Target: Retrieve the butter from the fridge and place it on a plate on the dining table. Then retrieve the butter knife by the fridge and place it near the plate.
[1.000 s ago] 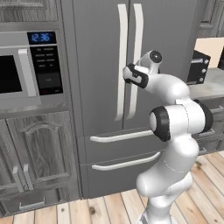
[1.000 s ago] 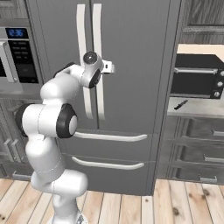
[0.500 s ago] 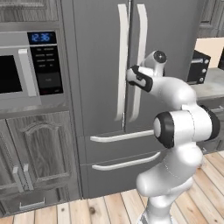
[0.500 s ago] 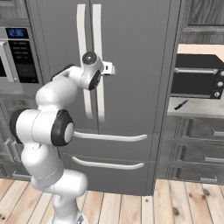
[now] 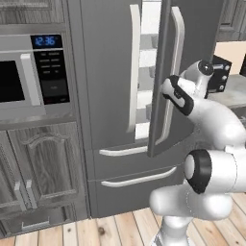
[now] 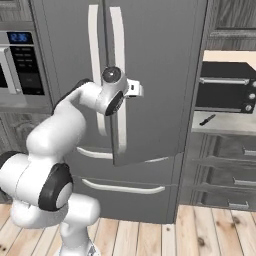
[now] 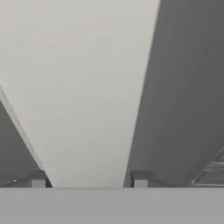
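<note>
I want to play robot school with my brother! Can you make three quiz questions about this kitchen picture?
1. True or false: the fridge's right door stands partly open.
2. What does the gripper have between its fingers? A) a cup B) the door's pale handle C) a spoon
3. Which black-handled thing lies on the counter under the toaster oven?

Key: 1 true. 2 B. 3 the butter knife.

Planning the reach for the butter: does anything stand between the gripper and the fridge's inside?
Yes: the fridge's right door. It is ajar, and the gripper straddles its pale handle from outside. Shelves show through the gap; no butter is discernible.
</note>
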